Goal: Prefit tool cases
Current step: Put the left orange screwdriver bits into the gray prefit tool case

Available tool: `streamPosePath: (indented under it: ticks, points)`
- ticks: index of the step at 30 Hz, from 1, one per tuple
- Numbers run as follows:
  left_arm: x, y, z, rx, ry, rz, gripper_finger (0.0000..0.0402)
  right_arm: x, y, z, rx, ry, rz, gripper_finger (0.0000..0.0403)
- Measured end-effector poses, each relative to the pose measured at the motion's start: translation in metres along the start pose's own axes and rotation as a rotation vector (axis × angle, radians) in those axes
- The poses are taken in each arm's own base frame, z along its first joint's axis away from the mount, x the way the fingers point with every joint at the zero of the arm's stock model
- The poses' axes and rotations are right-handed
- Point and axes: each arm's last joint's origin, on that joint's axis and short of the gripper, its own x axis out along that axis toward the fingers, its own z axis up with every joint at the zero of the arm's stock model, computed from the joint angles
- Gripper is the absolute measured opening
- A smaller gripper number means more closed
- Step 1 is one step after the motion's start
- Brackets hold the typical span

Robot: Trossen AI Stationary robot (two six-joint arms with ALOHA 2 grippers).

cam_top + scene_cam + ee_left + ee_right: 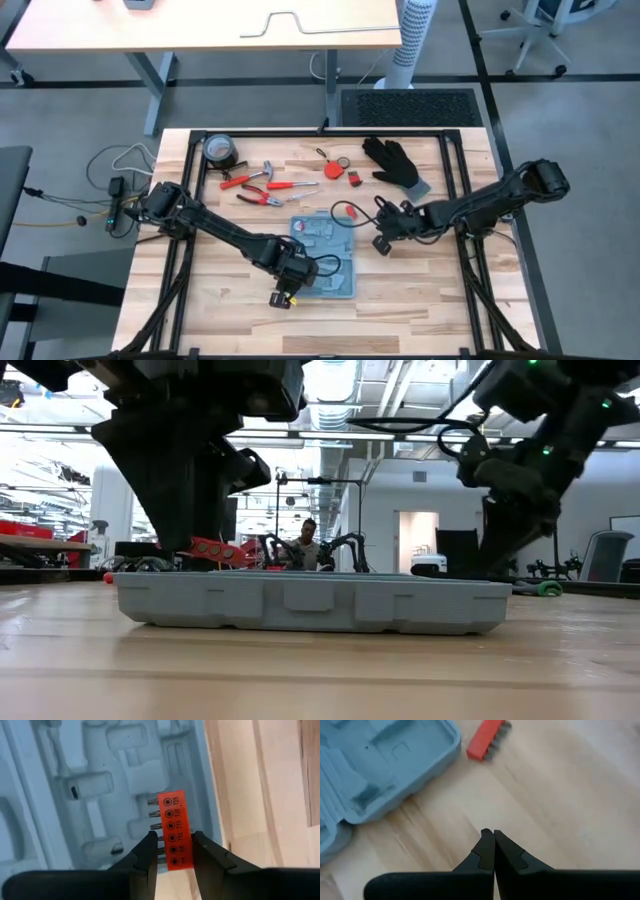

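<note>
Left gripper (171, 851) is pinching a red bit holder (171, 830) by its long sides, hovering over the open case (326, 255) near the case's front edge. Pinching across the narrow width is leaving both ends free, probably so the strip can drop straight into a recess. The bits are sticking out sideways from the holder, toward the case interior; the label face is turned up to the wrist camera.

Case is lying flat and open on the table (430, 300), centre-front, moulded recesses up. Its long axis is running front to back, roughly parallel to the table's side edges. In the low view it's sitting level on the wood (300, 602).

Right gripper (493, 845) is hanging just right of the case, fingers pressed together, holding nothing. A second red bit holder (486, 739) is lying loose on the table by the case's corner, bits pointing away from the case; my guess is the right arm is going for that next.

Other tools are waiting along the back: pliers (262, 198), tape roll (219, 152), glove (396, 163).

Judgement: holder's long axis needs lining up with its slot before release.
</note>
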Motion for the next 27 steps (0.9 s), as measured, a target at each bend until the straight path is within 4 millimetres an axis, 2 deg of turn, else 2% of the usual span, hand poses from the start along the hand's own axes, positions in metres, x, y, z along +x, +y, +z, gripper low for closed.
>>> streamPosePath:
  ticks: [8,25,27]
  points:
    - [-0.0008,0.0009,-0.0014,-0.015,0.012,0.018,0.0087,-0.0009,0.0042,-0.0114,0.014,0.008,0.023,0.0005]
    - [-0.0004,0.0053,-0.0027,-0.038,0.025,0.034,0.0087,0.0008,0.0004,-0.0077,0.034,0.001,0.006,0.0005]
    - [0.0051,0.0055,-0.0016,-0.041,0.027,0.034,0.0087,0.0008,0.0004,-0.0076,0.034,0.000,0.006,0.0005]
